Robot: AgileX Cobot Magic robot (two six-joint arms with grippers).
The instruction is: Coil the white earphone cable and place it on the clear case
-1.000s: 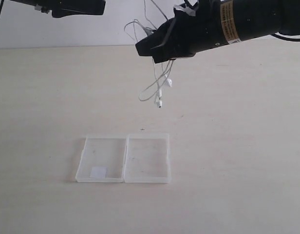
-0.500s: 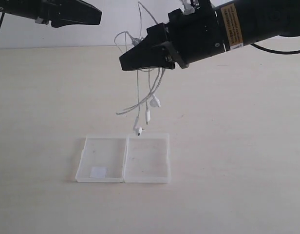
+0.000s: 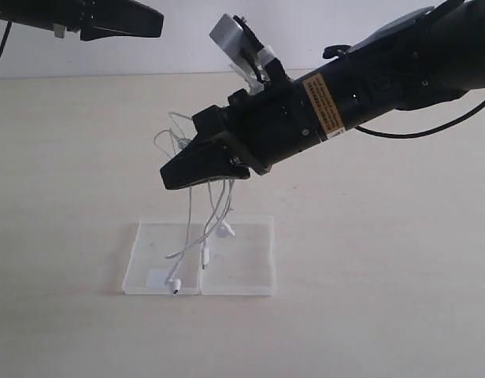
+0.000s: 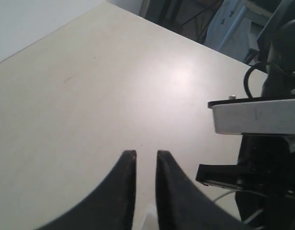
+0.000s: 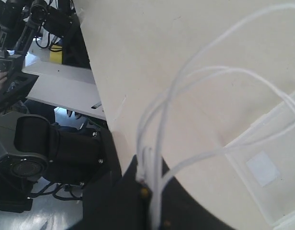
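My right gripper [image 3: 173, 175] is shut on the white earphone cable [image 3: 201, 236], whose loose loops hang from the jaws over the clear case [image 3: 242, 272]. One earbud [image 3: 174, 284] hangs in the air in front of the case's left half; another earbud [image 3: 225, 231] dangles above the right half. In the right wrist view the cable [image 5: 195, 76] runs out from between the jaws [image 5: 150, 172] toward the case [image 5: 277, 143]. My left gripper [image 3: 152, 24] hovers high at the back left, jaws a small gap apart [image 4: 145, 155], holding nothing.
The pale table [image 3: 384, 260] spreads around the case. The right arm's body [image 3: 360, 87] slants across the middle and right of the exterior view, and shows at the edge of the left wrist view [image 4: 262, 143].
My right gripper has come down and leftward with the cable, from above the far table to just over the case. The hanging earbuds now dangle near the case. The left gripper has stayed put.
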